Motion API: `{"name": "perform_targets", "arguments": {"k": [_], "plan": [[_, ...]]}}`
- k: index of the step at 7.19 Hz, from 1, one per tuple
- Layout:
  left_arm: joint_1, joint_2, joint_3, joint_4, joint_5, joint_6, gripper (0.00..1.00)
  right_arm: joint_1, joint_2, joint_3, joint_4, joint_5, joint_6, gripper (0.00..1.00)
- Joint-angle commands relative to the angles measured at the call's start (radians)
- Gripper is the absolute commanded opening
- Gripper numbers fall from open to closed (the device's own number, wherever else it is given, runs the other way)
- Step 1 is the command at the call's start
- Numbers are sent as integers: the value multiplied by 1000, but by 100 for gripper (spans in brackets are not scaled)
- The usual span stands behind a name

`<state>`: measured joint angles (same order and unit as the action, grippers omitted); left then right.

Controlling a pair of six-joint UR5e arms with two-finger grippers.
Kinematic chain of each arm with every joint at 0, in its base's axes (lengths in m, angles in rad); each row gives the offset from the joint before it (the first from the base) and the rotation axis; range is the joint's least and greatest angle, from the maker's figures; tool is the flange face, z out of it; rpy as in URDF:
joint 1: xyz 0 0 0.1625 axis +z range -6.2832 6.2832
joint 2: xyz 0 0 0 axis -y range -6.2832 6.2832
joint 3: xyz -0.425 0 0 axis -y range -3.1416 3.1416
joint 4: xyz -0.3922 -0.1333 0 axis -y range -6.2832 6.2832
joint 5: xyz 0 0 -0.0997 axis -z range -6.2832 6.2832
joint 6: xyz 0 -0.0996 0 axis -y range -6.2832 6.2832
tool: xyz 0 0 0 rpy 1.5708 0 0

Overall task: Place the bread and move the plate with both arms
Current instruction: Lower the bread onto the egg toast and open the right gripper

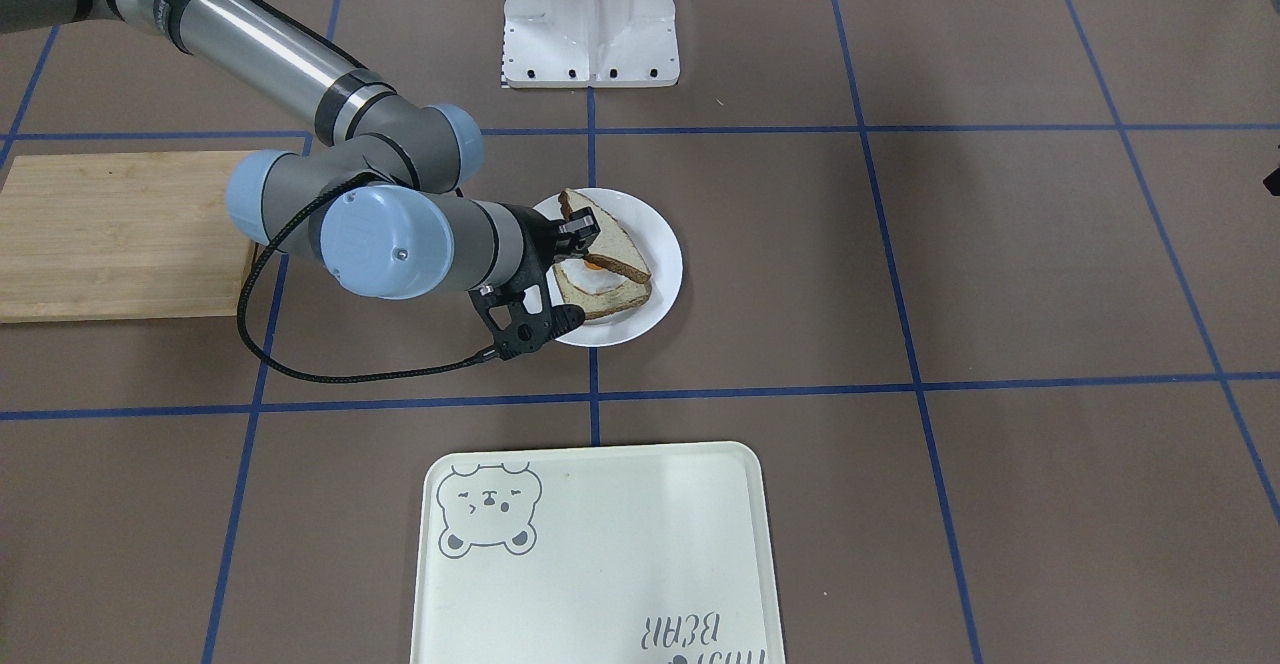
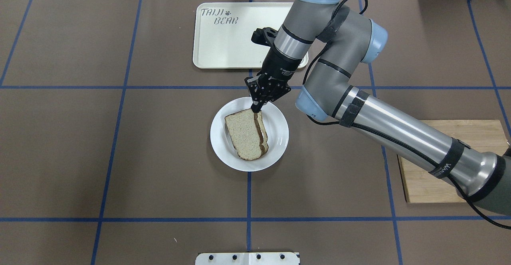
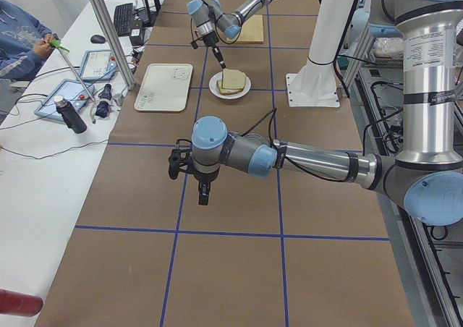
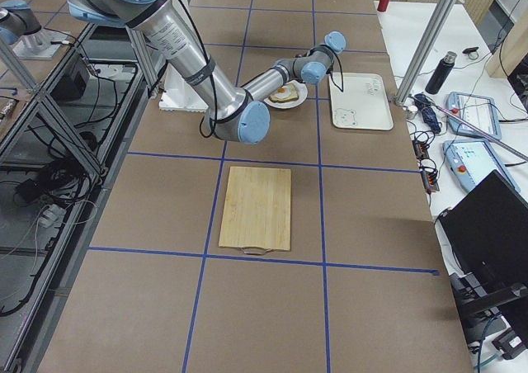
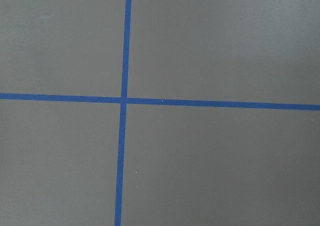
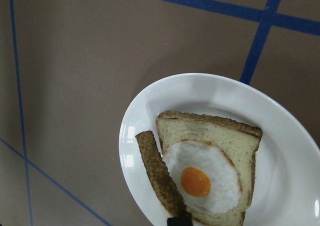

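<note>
The white plate sits at the table's middle and also shows in the front view. On it lies a slice topped with a fried egg, seen in the right wrist view too. The plain bread leans tilted over that slice, its low edge down and its high corner up. My right gripper is shut on that high corner, above the plate's far rim. The bread shows edge-on in the right wrist view. My left gripper hangs over bare table far from the plate; it is open.
A cream tray with a bear drawing lies just beyond the plate. A bamboo cutting board lies at the right, under my right arm. A white mount base stands at the robot's side of the table.
</note>
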<state>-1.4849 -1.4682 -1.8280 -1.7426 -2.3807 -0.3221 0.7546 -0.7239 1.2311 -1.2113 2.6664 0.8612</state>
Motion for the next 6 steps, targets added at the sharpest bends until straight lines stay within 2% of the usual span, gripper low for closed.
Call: {"name": "perform_targets", "arguments": {"k": [1,3,4,6], "plan": [[0,-7,4,2,0,-2,98,0,-14,-5,21,-43,-2,0],[0,-7,-5,6,-3,-2,98,-1,-19,-5,22,-65,-1,18],[0,-7,-1,6,-52,-2,98,-1,-19,-5,21,-68,-1,39],[0,-7,4,8,-61,-3,98,-3,-19,-5,21,-89,6,61]]}}
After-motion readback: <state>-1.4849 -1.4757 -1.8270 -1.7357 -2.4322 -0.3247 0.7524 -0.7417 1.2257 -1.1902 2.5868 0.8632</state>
